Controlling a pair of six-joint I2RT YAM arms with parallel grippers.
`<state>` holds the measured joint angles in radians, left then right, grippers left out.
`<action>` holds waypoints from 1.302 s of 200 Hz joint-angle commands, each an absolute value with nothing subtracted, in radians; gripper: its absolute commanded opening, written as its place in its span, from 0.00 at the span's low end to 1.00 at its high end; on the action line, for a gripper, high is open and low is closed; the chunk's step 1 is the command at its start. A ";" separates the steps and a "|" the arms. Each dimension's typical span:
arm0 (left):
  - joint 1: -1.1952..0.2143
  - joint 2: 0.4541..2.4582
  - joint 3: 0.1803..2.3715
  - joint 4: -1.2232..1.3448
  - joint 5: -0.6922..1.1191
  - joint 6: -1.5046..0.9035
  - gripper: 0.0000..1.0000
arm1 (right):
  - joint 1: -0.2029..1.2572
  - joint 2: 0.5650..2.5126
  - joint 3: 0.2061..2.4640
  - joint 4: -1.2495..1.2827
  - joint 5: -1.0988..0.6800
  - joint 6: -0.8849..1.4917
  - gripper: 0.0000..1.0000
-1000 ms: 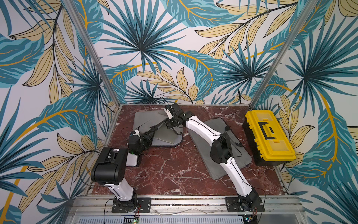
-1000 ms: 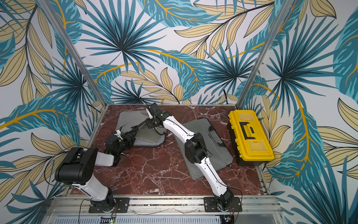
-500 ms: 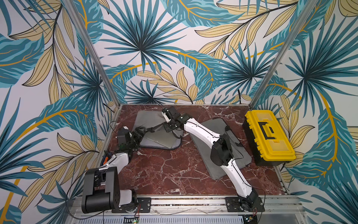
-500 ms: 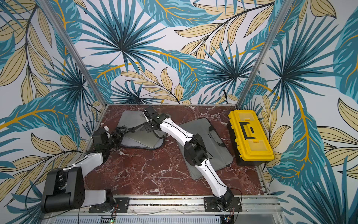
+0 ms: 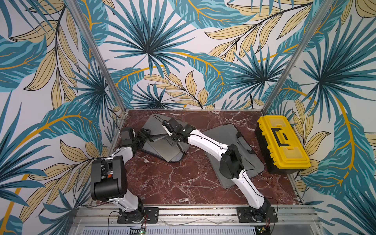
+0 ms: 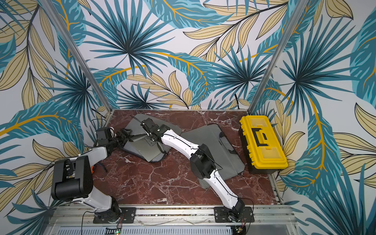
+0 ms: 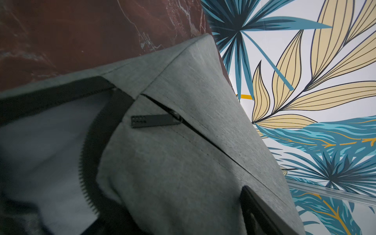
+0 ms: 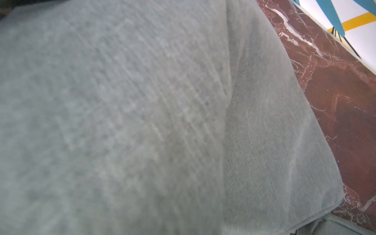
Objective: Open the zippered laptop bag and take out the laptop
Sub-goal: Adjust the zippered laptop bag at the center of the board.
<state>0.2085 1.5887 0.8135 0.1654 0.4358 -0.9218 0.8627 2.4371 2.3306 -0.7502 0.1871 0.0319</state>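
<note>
The grey zippered laptop bag (image 5: 160,130) lies at the back left of the marble table (image 5: 183,179), shown in both top views, its main zipper undone and its top flap lifted. The laptop (image 5: 163,151), a flat grey-green slab, shows in the open mouth. My right gripper (image 5: 170,136) is shut on the raised flap, and its wrist view is filled with blurred grey fabric (image 8: 142,122). My left gripper (image 5: 149,138) stands open at the bag's left edge. One finger (image 7: 256,211) shows beside the bag's cloth. The open zipper teeth (image 7: 85,173) and a pocket zipper pull (image 7: 154,121) are close by.
A second grey bag (image 5: 248,154) lies under my right arm at the middle right. A yellow toolbox (image 5: 282,142) with a black handle stands along the right edge. Patterned walls and metal posts close in the back and sides.
My left arm has swung back and left, from the bag's front to its left edge, and its jaws have widened. The bag has turned a little clockwise with my right gripper.
</note>
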 commanded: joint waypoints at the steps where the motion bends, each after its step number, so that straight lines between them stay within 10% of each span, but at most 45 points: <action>1: 0.211 1.567 0.869 0.188 0.492 -0.902 0.82 | 0.874 2.382 2.354 -0.728 0.169 0.020 0.00; 142: 0.287 1.082 0.736 -0.319 0.440 -0.885 0.96 | 0.874 2.451 2.513 -0.764 0.118 0.131 0.00; 260: 0.125 0.799 0.249 0.045 0.322 -1.282 0.59 | 0.869 2.475 2.603 -0.801 0.065 0.184 0.00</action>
<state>0.1596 0.7986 0.3298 -0.1524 0.3923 -1.1854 0.8631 2.4912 2.5462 -0.8902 0.1131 0.1463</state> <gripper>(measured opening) 0.605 0.104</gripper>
